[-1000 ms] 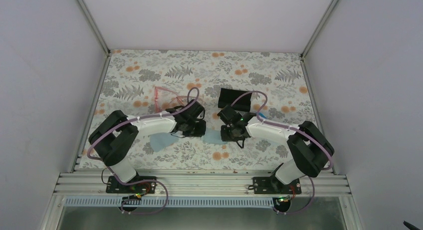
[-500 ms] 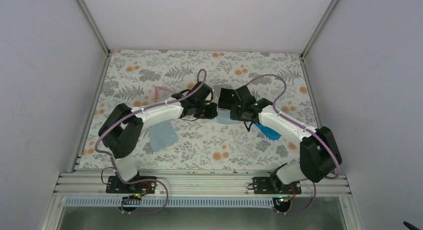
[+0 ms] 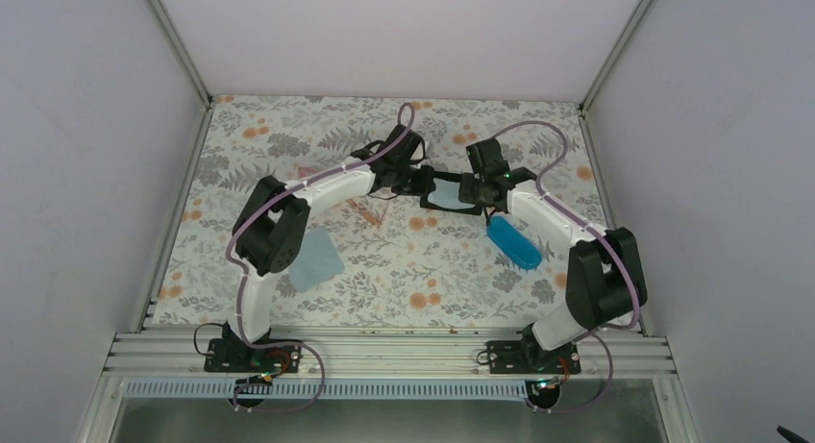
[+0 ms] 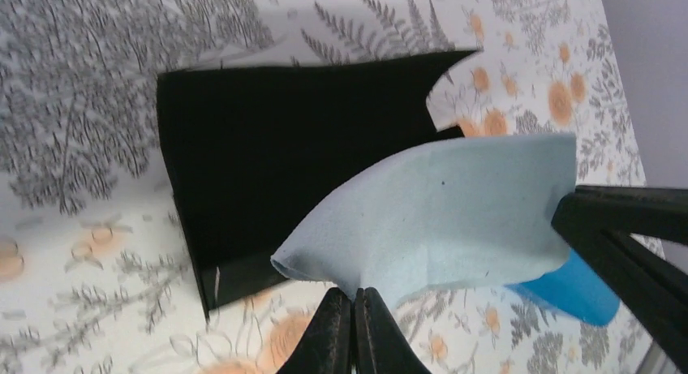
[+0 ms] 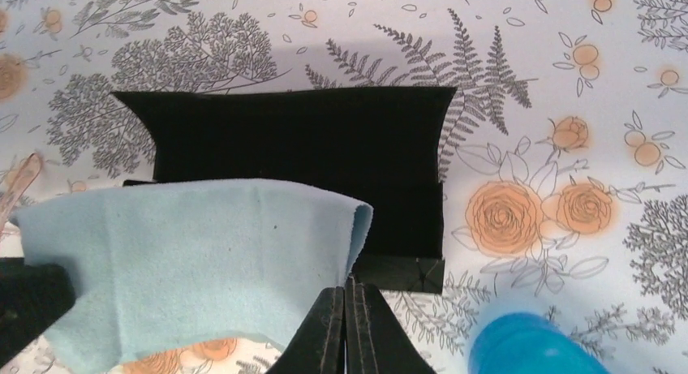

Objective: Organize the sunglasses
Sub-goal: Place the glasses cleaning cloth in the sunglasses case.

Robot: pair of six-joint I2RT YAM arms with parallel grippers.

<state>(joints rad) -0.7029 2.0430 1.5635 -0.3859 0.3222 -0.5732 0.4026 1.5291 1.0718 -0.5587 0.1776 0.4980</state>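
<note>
The left gripper [image 4: 354,299] is clamped on one edge of a light blue cloth [image 4: 454,204], and the right gripper [image 5: 347,291] on the opposite edge, holding it over the black folding case [image 5: 284,139]. The sunglasses [image 3: 365,210] lie on the floral table cover [image 3: 461,280] beside the left forearm, untouched. They look light, thin and brittle, with slick lenses. The bridge or a hinge seems the safest hold.

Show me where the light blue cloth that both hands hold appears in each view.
Top external: cloth at centre, between left hand and right hand.
Left wrist: cloth centre right.
Right wrist: cloth lower left.
Shared landmark: black case beneath it.
</note>
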